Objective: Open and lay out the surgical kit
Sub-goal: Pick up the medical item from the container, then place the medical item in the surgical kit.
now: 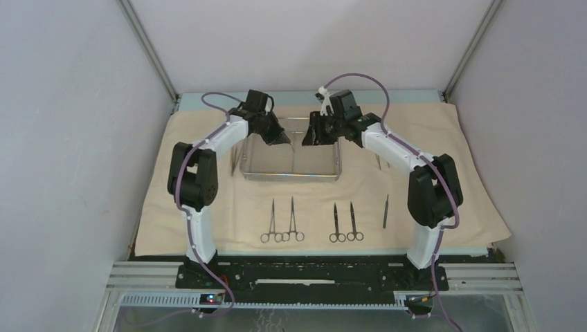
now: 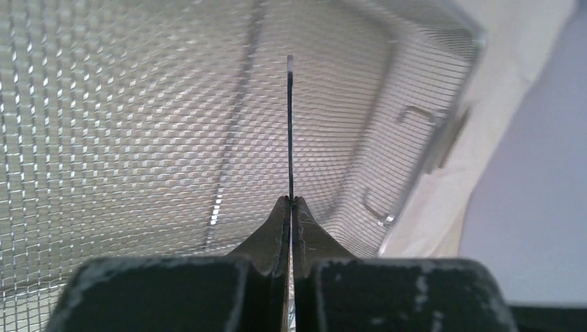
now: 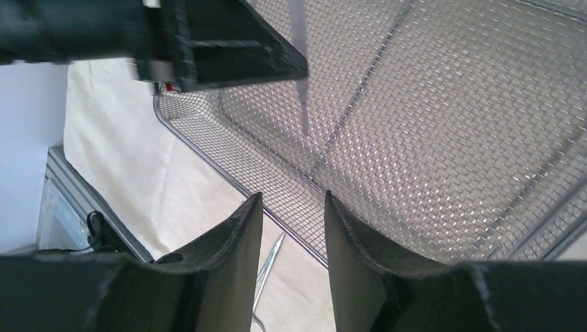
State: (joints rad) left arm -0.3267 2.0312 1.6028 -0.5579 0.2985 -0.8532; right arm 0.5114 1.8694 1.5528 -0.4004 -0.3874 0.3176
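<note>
Four ring-handled steel clamps and scissors [image 1: 292, 220] are lying in a row along the near side of the beige cloth wrap [image 1: 443, 138], with a slim steel scalpel handle just beside them. The left hand [image 2: 290, 204] is pinching a second slim steel scalpel handle edge-on above the shallow rectangular steel mesh tray [image 1: 291, 177]. The right hand [image 3: 291, 200] is hovering empty over the tray, fingers parted. Doing this well probably means lifting clear of the tray wall, keeping the pinch firm, and lowering the scalpel handle flat beside its twin, parallel to the row.
</note>
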